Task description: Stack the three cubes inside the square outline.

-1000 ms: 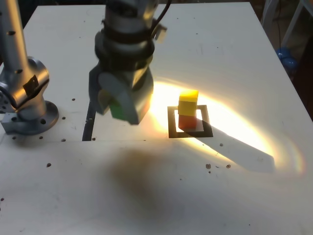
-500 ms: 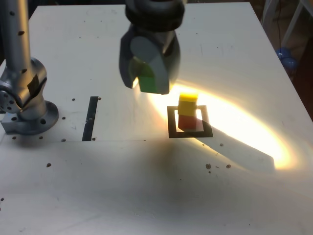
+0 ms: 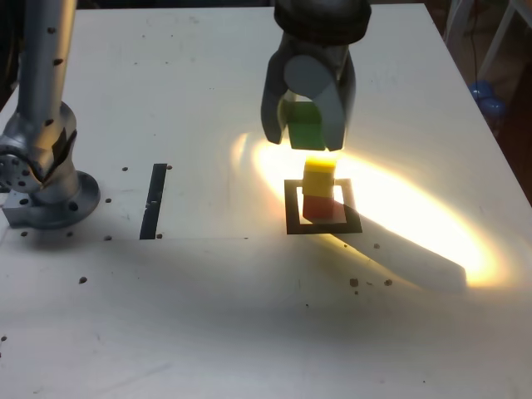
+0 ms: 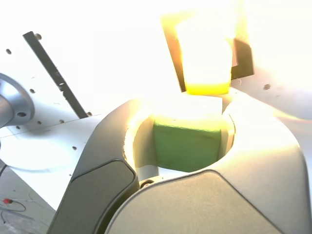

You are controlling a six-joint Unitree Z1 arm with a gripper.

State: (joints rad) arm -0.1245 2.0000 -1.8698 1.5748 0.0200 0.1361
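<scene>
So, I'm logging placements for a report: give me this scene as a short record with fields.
gripper: shut on the green cube, held in the air
yellow cube: on top of the red cube
red cube: inside the square outline
straight black tape strip: flat, left of the outline in the exterior view
</scene>
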